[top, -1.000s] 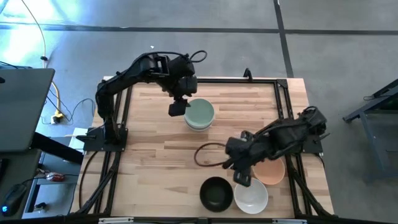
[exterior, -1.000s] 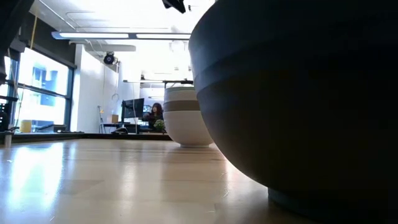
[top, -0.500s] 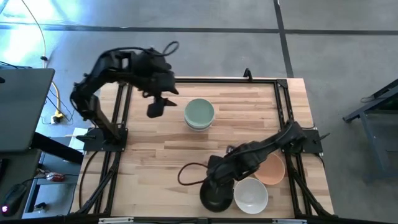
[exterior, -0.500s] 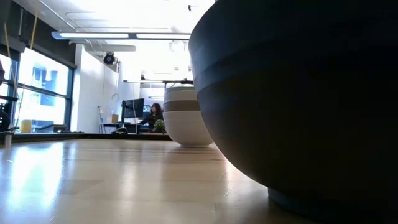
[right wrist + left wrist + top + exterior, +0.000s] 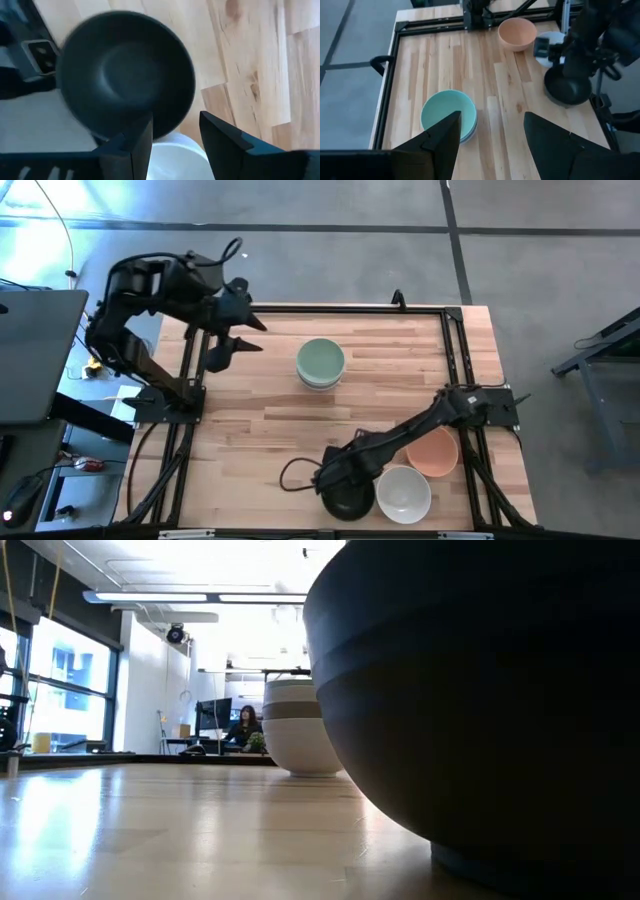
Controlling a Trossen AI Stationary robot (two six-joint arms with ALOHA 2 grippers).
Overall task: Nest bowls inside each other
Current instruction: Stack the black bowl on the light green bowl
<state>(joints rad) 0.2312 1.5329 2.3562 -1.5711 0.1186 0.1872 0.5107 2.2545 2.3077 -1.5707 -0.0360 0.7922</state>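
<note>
Right end effector hovers just above the round, smooth black bowl, fingers spread, nothing held. In the high view the right end effector sits over that bowl's rim at the near edge of the wooden slatted counter. The black bowl stands upright on the counter; the round glossy white bowl is just beside it on the right, and the round peach-orange bowl sits by the white one, farther back. Whether these touch, cannot tell.

Handling, as a judgement: the black bowl looks rigid, hard and slick, probably ceramic or melamine, light enough for one arm, chippable if dropped. Best hold is a pinch on the rim wall, one finger inside and one outside; the curved wall may slip, so a firm, square grip is called for.

Look: deep rounded wall, small foot ring seen in the low view, matte-dark inside with a soft sheen.

Farther back, mid-counter, a nested stack with the pale mint green bowl on top, white and grey-olive bands below visible in the low view.

Left end effector is still drawing up and back to the left, raised over the counter's far left edge, fingers spread, empty; the left wrist view looks down on the mint bowl.
</note>
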